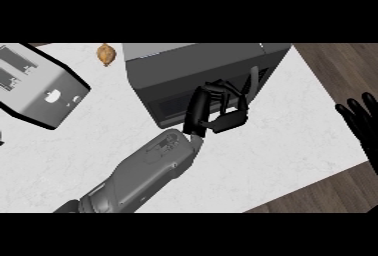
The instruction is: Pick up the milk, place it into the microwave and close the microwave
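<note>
The dark grey microwave (199, 62) stands at the back middle of the white counter, its front face toward me. My left hand (201, 111) reaches in from the lower left and lies against the right part of that front, fingers (230, 120) loosely bent and spread, nothing showing between them. The door looks flush with the body. No milk shows anywhere in the view. My right hand (363, 125) rests open at the right edge, fingers up, beyond the counter's corner.
A silver toaster (40, 85) sits at the left of the counter (258, 165). A small brown item (107, 54) lies behind it next to the microwave. Wooden floor shows past the counter's right and front edges.
</note>
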